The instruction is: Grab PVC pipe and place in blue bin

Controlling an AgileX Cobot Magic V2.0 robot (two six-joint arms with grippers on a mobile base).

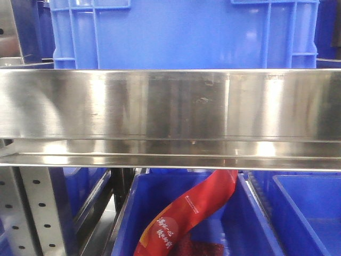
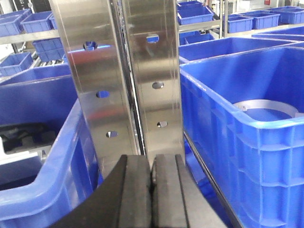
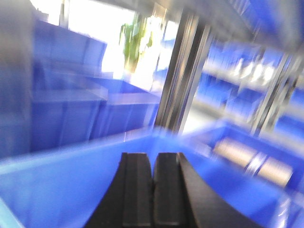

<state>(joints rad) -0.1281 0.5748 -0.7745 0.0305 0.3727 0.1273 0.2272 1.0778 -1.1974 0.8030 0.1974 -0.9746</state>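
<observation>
Two arms, nothing held: the left gripper (image 2: pixel 152 187) and the right gripper (image 3: pixel 153 190) both show pads pressed together, so the grab looks not yet begun. One PVC pipe (image 2: pixel 266 105), a white arc, lies in a blue bin (image 2: pixel 213 128) beside one steel upright (image 2: pixel 142 71). One red packet (image 1: pixel 186 213) sits in a lower bin (image 1: pixel 127 224).

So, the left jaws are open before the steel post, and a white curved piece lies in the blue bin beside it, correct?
No. The left wrist view shows the left gripper with jaws shut. The steel post, white curved piece and blue bin are as you say.
</observation>
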